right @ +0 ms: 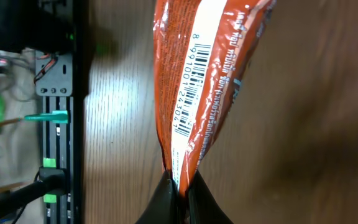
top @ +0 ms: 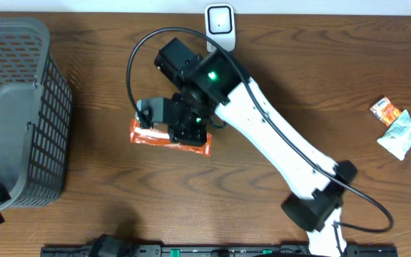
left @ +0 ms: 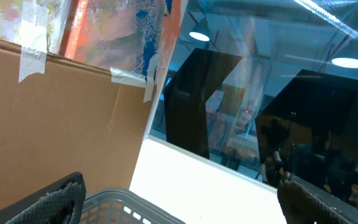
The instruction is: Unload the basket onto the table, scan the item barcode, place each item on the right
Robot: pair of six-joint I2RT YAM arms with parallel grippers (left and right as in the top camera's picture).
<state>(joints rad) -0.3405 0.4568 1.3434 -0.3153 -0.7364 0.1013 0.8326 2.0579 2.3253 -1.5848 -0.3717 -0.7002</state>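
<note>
Item: orange snack packet (top: 145,137), held near the table's (top: 84,214) centre, well above the wood, and well apart from the white scanner (top: 220,20) at the far edge. The right gripper (right: 179,186) is pinching it, jaws drawn narrow across its middle, with the barcode (right: 194,87) running along the pale stripe and facing the wrist camera. The left gripper (left: 179,186) is raised high, pointing outward and slightly up, jaws spread wide and holding nothing. Risks, as judged: the grip is taking slick film across the middle, so the packet is liable to be slipping out or swinging on the way up. The code is facing up, so it is likely missing the scanner's window unless turned. Creased, glossy film may be throwing glare across the bars. The arm's looping cable is passing near the scanner and could nudge it. Containers: one grey mesh basket (top: 48,86) at the left, nothing distinguishable inside. Two loose packets (top: 385,111) (top: 403,134) are lying at the right, outside any container.
</note>
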